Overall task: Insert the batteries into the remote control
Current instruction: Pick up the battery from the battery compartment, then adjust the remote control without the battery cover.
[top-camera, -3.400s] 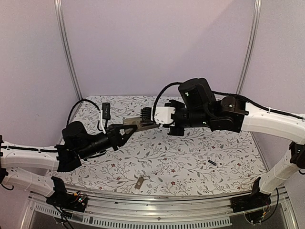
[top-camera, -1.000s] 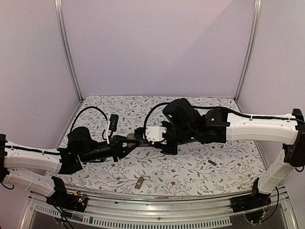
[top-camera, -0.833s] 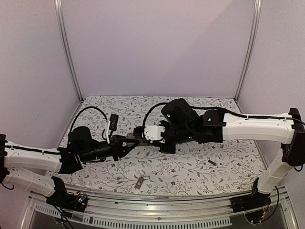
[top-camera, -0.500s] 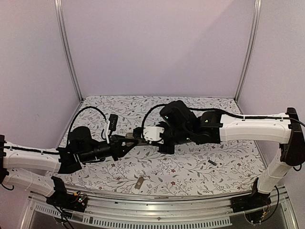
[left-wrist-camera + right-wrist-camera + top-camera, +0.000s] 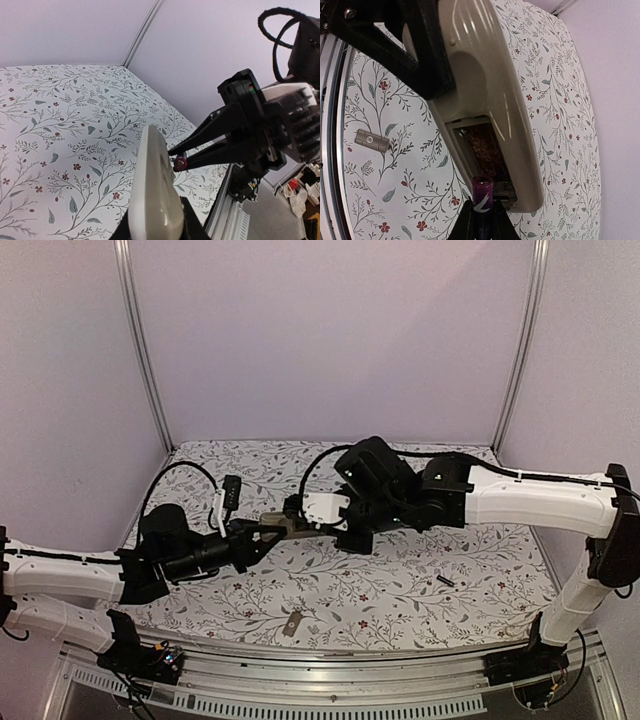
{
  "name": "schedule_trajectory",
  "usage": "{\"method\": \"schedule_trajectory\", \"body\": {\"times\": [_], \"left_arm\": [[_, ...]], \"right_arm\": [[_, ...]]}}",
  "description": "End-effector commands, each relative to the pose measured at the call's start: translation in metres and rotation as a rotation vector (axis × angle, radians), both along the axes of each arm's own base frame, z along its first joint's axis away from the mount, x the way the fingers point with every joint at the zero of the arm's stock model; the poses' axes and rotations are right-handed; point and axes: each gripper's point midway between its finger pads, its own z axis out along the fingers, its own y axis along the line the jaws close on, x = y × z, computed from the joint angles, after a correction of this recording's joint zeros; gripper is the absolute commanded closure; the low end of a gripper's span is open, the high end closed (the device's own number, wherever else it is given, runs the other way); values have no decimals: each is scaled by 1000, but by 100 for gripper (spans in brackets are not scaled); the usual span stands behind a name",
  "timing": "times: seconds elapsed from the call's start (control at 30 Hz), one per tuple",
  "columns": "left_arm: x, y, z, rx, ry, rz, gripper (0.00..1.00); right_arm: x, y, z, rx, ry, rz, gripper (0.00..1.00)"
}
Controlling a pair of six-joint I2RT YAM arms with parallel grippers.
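Observation:
My left gripper [image 5: 262, 533] is shut on the remote control [image 5: 284, 526] and holds it above the table, grey-tan underside up. It also shows in the left wrist view [image 5: 152, 192] and in the right wrist view [image 5: 485, 95], where its open battery bay [image 5: 482, 150] faces the camera. My right gripper [image 5: 482, 212] is shut on a purple battery [image 5: 482, 196], whose end sits at the near edge of the bay. That battery shows in the left wrist view [image 5: 180, 162] beside the remote. A second battery [image 5: 445, 582] lies on the table at the right.
The small grey-tan cover piece [image 5: 291, 624] lies on the floral tablecloth near the front edge; it also shows in the right wrist view [image 5: 371, 140]. Metal rails run along the table's front, and purple walls close in the back and sides.
Both grippers rose and shifted slightly back from a second ago. The remote stays in the left gripper and the battery in the right, still meeting at the bay.

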Motion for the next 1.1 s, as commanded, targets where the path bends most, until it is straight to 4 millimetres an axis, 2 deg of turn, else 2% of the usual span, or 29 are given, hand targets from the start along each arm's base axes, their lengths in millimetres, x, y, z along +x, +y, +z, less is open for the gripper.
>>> {"method": "schedule_trajectory", "body": {"times": [0.0, 0.23, 0.4, 0.5, 0.57, 0.63, 0.7, 0.73, 0.8, 0.9, 1.07], "left_arm": [[6, 4, 11, -51, 3, 46, 100], [17, 21, -33, -194, 235, 19, 100], [8, 18, -51, -263, 310, -48, 100], [-2, 21, -40, -361, 262, -104, 100], [-4, 22, -40, -416, 272, -128, 100], [1, 20, -54, -444, 340, -126, 100], [9, 12, -83, -419, 459, -120, 100], [10, 8, -88, -414, 478, -125, 100], [12, 3, -81, -417, 436, -148, 100], [16, 6, -65, -423, 348, -126, 100], [29, 5, -71, -303, 301, -43, 100]], "right_arm": [[3, -23, -21, -113, 76, -84, 96], [12, -25, -26, -141, 56, -115, 96], [17, -21, -29, -178, 29, -86, 96], [15, -19, -36, -217, 22, -69, 95], [15, -19, -41, -246, 17, -65, 95], [15, -18, -49, -266, 24, -61, 95], [14, -17, -55, -269, 37, -53, 95], [12, -16, -57, -268, 46, -46, 95], [10, -15, -63, -265, 61, -37, 95], [12, -16, -70, -266, 76, -42, 95], [16, -19, -72, -251, 87, -49, 95]]}}
